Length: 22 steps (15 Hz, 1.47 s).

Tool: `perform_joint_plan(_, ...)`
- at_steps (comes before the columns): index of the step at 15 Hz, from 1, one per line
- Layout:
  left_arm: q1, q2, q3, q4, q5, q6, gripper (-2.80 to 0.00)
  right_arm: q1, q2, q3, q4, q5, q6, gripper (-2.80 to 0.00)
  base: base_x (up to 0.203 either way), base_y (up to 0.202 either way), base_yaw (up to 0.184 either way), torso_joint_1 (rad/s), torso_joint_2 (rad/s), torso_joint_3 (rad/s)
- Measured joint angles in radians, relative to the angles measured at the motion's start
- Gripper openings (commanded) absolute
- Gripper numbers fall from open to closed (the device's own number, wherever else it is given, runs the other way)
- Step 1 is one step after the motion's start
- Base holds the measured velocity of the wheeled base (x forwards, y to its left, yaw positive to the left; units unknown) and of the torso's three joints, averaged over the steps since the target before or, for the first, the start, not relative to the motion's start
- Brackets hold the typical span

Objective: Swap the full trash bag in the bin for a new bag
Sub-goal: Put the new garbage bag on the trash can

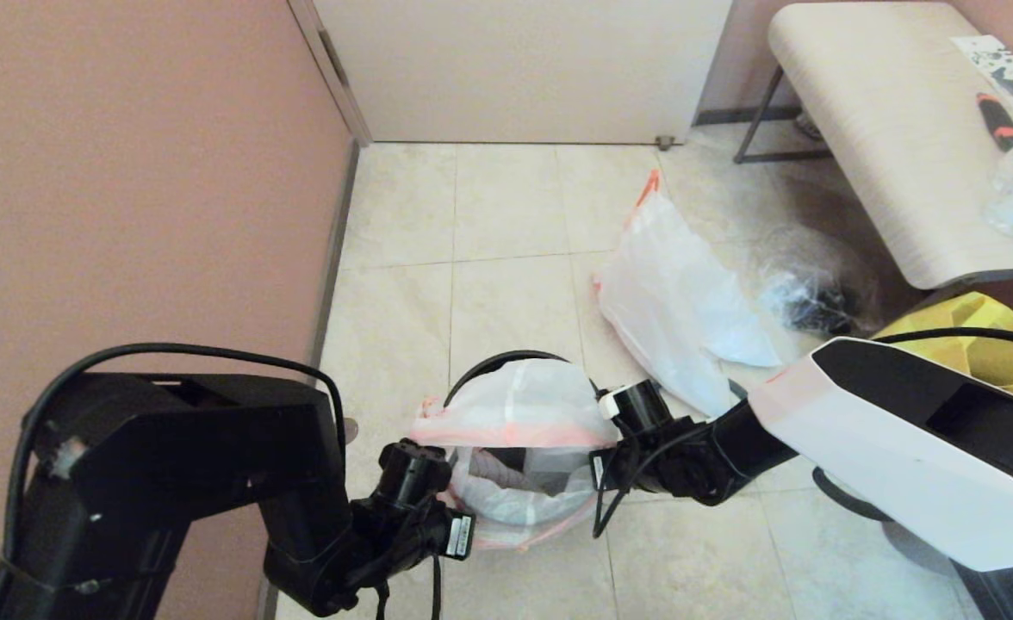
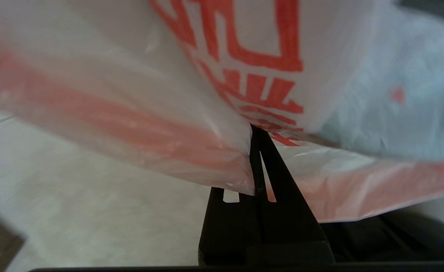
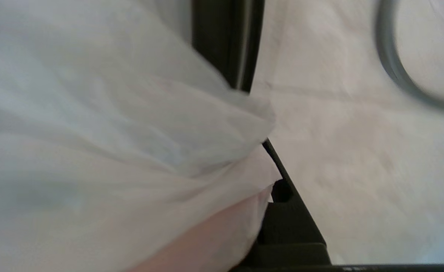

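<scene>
Progress looks well past the midpoint: the full trash bag already lies out on the floor tiles, beyond the bin and off toward the robot's right, its orange handle sticking up and its body slumped on its side. Over the bin's mouth hangs the new bag, stretched between the two arms, with its orange-edged opening gaping toward the robot and the black rim showing only as an arc behind it. The left gripper sits at the near left edge of that opening, its two fingers pressed together with the orange band of the new bag pinched between them. The right gripper is at the right side of the opening with white film draped over its tip; its fingers are closed on the plastic. What remains, as a judgement, is to lower the new bag into the bin and fold its edge around the rim, which is not yet covered at the back. A bench, a yellow bag and a clear film bag stand apart at the robot's right.
</scene>
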Motion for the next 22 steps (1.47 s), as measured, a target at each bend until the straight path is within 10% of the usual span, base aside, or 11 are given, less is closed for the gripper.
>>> perform_joint_plan(9,0.107,0.004,0.058,-0.250,0.025,-0.007,-2.80,0.082,0.030,-0.099,-0.010,-0.003,-0.018,-2.80,0.000,0.000,0.000,0.000,0.00,0.000)
perform_joint_plan(10,0.108,0.015,0.061,-0.282,0.025,-0.005,0.00,0.084,0.028,-0.098,-0.011,-0.003,-0.026,0.00,0.000,0.000,0.000,0.000,0.00,0.000)
perform_joint_plan(22,0.011,-0.244,0.381,-0.181,0.018,-0.087,0.00,0.094,-0.007,-0.032,-0.039,-0.055,-0.068,0.00,0.000,0.000,0.000,0.000,0.00,0.000)
